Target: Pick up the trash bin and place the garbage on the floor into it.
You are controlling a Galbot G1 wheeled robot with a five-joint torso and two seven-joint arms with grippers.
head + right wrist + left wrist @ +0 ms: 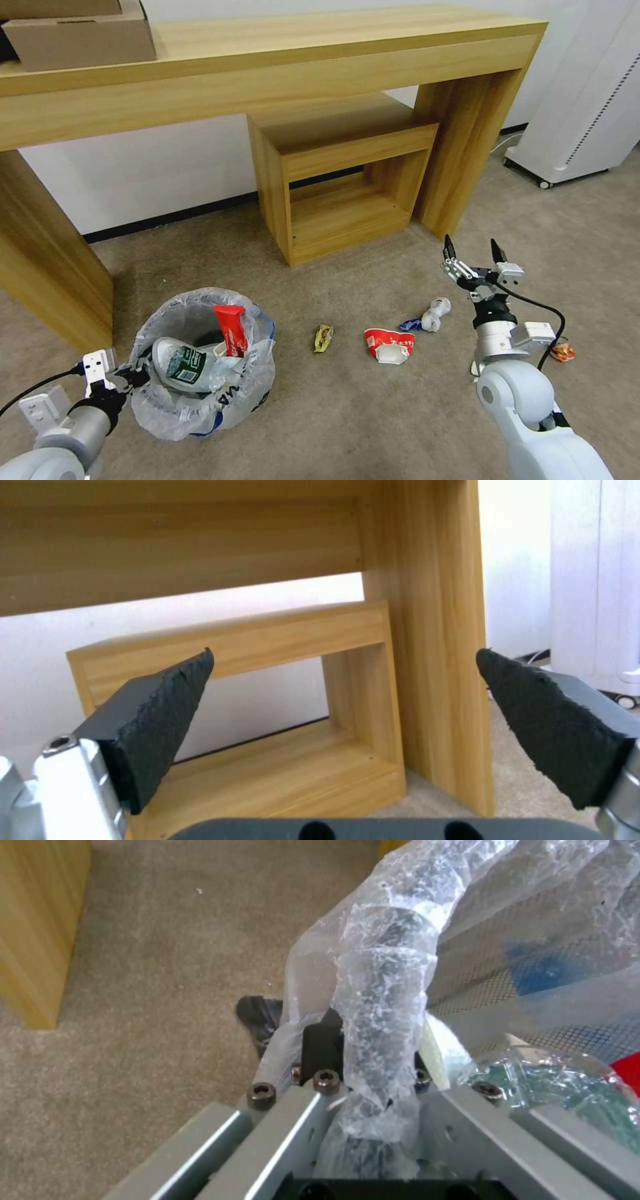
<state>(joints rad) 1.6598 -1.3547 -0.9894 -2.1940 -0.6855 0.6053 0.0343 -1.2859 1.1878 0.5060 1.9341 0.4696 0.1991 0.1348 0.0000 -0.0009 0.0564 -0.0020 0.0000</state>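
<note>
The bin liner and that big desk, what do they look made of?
The trash bin liner looks like thin translucent plastic film: crinkled, glossy, with blue print, clamped by the left gripper. The desk looks like light wood or wood-grain laminate, matte with straight grain lines; which one is unclear.

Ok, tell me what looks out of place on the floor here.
Litter lies loose on the carpet beside the trash bin: a yellow wrapper, a crushed red-and-white cup, crumpled white paper and an orange scrap by the right arm.
</note>
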